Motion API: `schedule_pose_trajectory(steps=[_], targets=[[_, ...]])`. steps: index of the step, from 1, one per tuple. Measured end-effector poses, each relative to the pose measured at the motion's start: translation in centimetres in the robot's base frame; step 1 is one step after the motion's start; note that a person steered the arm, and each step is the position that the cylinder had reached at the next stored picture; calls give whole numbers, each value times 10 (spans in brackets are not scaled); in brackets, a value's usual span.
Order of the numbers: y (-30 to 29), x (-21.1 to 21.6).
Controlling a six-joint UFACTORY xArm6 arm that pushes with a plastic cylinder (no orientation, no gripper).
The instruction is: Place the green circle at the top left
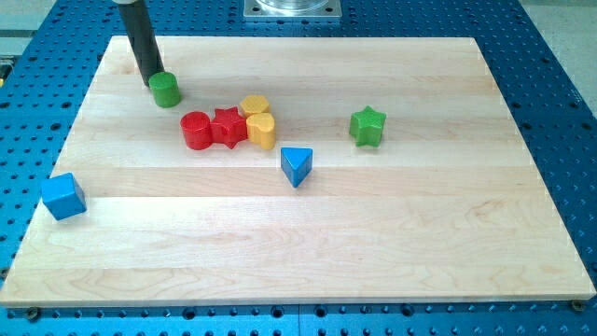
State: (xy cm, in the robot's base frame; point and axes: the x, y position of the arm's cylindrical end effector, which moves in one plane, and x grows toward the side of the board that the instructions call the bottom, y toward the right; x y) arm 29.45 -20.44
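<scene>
The green circle [166, 90] is a short green cylinder on the wooden board [308, 233], near the view's top left. My tip [152, 81] stands right at the circle's upper left side, touching or almost touching it. The dark rod rises from there to the view's top edge.
A cluster sits right of the circle: a red cylinder [196, 131], a red star [227, 125], a yellow hexagon [255, 105] and a yellow heart [262, 132]. A blue triangle [297, 165] lies below them. A green star [367, 125] is further right. A blue cube [63, 196] sits at the left edge.
</scene>
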Motion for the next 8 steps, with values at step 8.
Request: schedule_pose_trajectory(steps=[8], targets=[[-59, 26]])
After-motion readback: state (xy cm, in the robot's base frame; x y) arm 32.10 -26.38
